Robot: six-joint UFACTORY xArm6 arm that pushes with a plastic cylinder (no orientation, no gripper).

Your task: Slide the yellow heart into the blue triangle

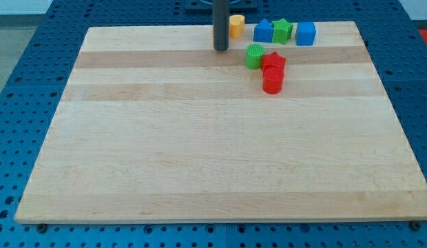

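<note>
The yellow heart [237, 26] lies at the board's top edge, its left side hidden behind my rod. The blue triangle [263, 31] lies just to its right, a small gap between them. My tip [221, 49] rests on the board just below and left of the yellow heart, close to it.
A green star [282, 30] touches the blue triangle's right side, with a blue cube [306, 33] further right. Below them a green round block [255, 56], a red star [273, 62] and a red cylinder [272, 81] cluster together. The wooden board [200, 158] lies on a blue perforated table.
</note>
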